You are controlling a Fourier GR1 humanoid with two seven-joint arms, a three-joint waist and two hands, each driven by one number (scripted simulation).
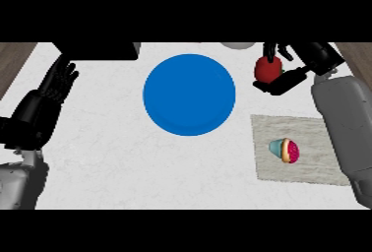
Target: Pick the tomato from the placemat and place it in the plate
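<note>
one tomato [266,69] clamped in right hand [309,56] fingers, near plate [189,94], left hand [58,82] fingers apart

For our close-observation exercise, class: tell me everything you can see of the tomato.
The tomato is round, red and smooth-looking. It is off the grey placemat, held by the right hand, whose black fingers curl round it and hide part of it. It shows near the view's top, right of the blue plate and apart from it.

Kitchen: white counter [109,147], plate [189,93], placemat [305,129].
</note>
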